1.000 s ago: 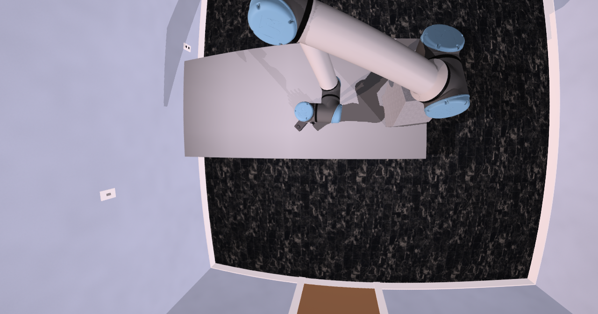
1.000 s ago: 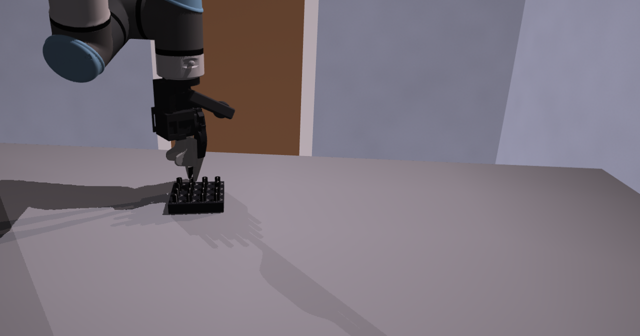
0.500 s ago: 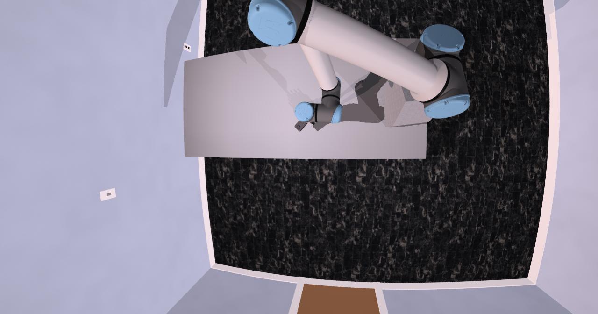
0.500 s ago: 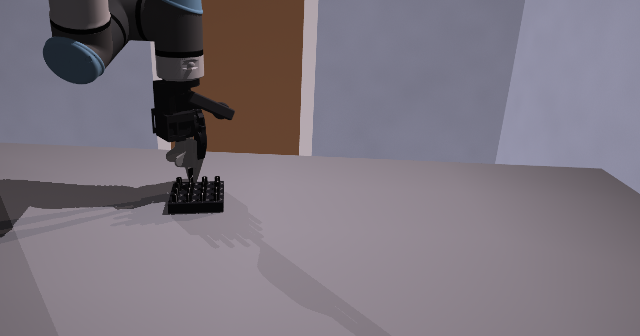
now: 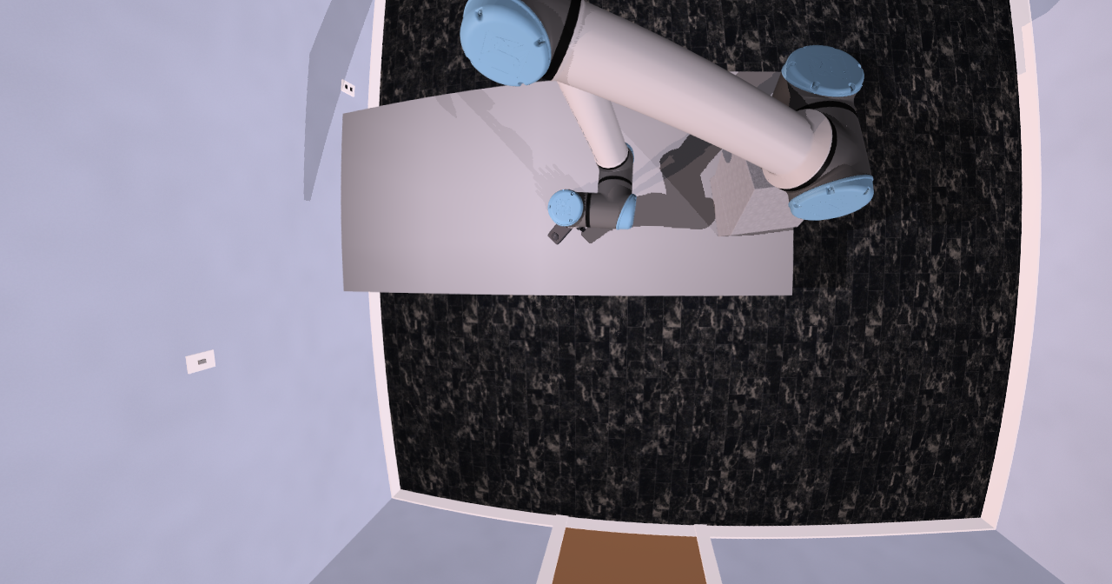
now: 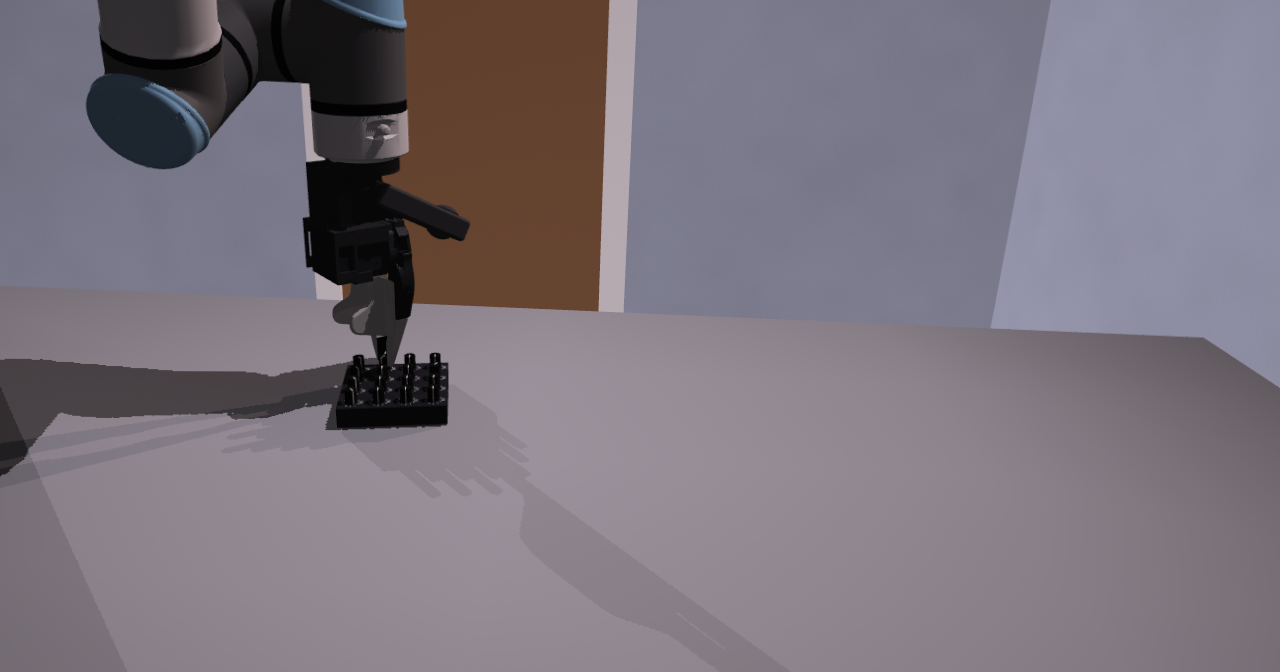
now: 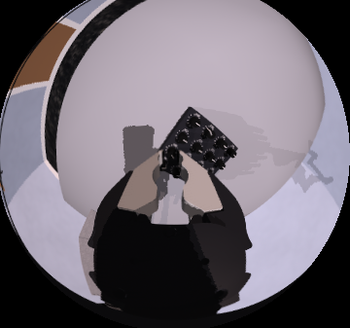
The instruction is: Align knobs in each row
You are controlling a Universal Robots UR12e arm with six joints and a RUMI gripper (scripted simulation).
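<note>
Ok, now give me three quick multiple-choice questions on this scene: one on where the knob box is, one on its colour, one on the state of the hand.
1. Where is the knob box?
A. On the table, right under the hand
B. On the floor by the door
C. At the table's far right edge

2. What colour is the knob box?
A. White
B. Black
C. Blue

3. How does the hand stand?
A. Wide open, high above the table
B. Lifting the box off the table
C. Narrowly open, fingers down among the knobs

Answers:
1. A: the knob box rests on the table beneath the hand.
2. B: box and knobs are black.
3. C: the wrist view shows the fingers on either side of a knob, with the box flat on the table.
</note>
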